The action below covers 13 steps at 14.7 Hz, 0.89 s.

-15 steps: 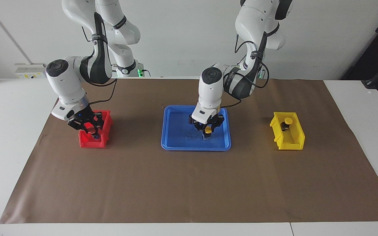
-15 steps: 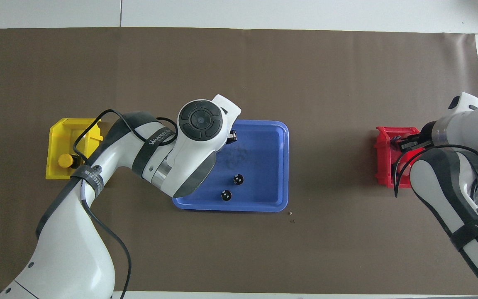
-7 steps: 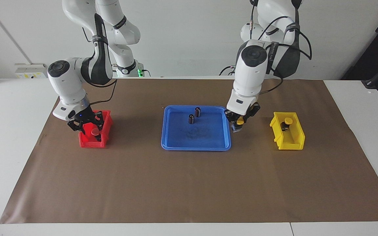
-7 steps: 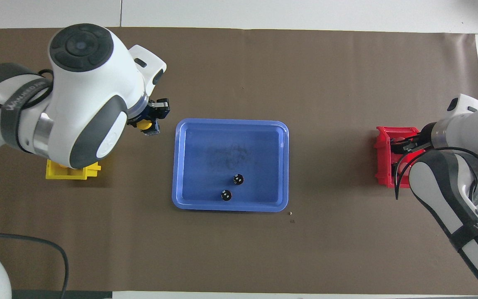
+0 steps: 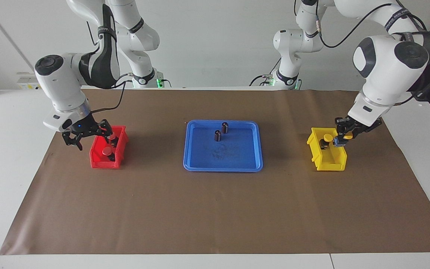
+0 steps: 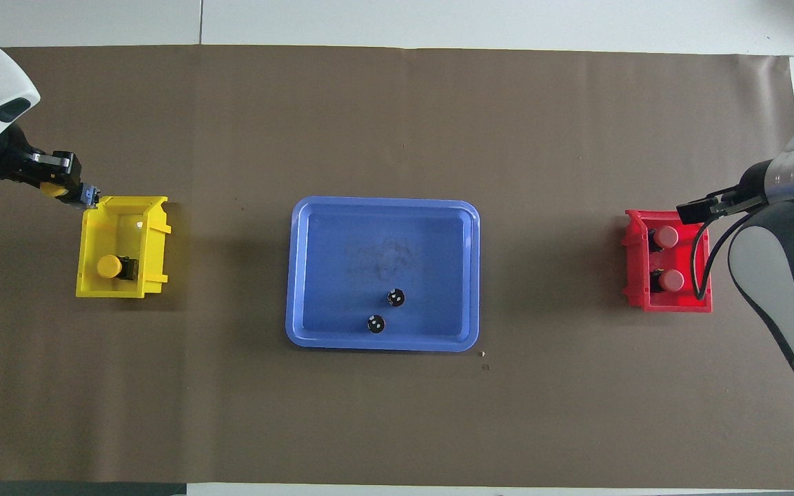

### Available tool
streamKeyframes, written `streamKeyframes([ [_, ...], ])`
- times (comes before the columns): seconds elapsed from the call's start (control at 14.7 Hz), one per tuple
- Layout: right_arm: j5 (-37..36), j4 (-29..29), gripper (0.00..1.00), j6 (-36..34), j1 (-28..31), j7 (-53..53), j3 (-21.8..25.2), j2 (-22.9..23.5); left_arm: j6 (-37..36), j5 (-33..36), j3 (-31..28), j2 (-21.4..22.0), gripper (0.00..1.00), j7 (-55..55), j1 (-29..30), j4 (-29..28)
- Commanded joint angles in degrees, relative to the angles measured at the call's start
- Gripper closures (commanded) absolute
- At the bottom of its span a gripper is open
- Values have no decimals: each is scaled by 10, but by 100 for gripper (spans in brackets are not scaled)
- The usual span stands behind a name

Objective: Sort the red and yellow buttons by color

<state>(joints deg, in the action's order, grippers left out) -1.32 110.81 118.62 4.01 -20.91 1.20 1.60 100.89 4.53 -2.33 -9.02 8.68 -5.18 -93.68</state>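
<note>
My left gripper [image 5: 341,139] is shut on a yellow button [image 5: 347,137] and hangs over the outer rim of the yellow bin [image 5: 329,161]. Another yellow button [image 5: 326,138] lies in that bin. In the overhead view the left gripper [image 6: 85,197] and its held button [image 6: 56,189] show at the corner of the yellow bin [image 6: 88,238], with the other yellow button [image 6: 109,266] inside. My right gripper [image 5: 87,135] is open with nothing in it, above the rim of the red bin [image 5: 99,163]. Two red buttons [image 6: 666,236] [image 6: 671,279] lie in the red bin [image 6: 633,265].
A blue tray [image 5: 222,169] sits mid-table between the two bins, holding two dark upright cylinders [image 5: 225,127] [image 5: 218,135]. Brown paper [image 5: 215,216] covers the table.
My left gripper lifted the yellow button out of the blue tray and carried it to the yellow bin. My right gripper opened, left a red button in the red bin and drew back.
</note>
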Motion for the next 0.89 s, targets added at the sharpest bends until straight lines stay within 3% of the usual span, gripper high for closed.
streamKeyframes([
  [0.0, 5, -87, 0, -93, 1, 54, -6, 10, 54, 8, 8, 32, 99, 46, 17, -70],
  [0.34, 3, -205, 0, -267, 9, 132, 3, 0, 115, 7, 8, 39, 99, 25, 15, -131],
  [0.61, 0, -188, 0, -286, -8, 132, 57, -14, 199, 7, 8, 37, 99, -12, 15, -191],
  [0.82, -1, -146, 0, -269, -10, 164, 57, -32, 219, 7, 9, 41, 99, -26, 21, -228],
])
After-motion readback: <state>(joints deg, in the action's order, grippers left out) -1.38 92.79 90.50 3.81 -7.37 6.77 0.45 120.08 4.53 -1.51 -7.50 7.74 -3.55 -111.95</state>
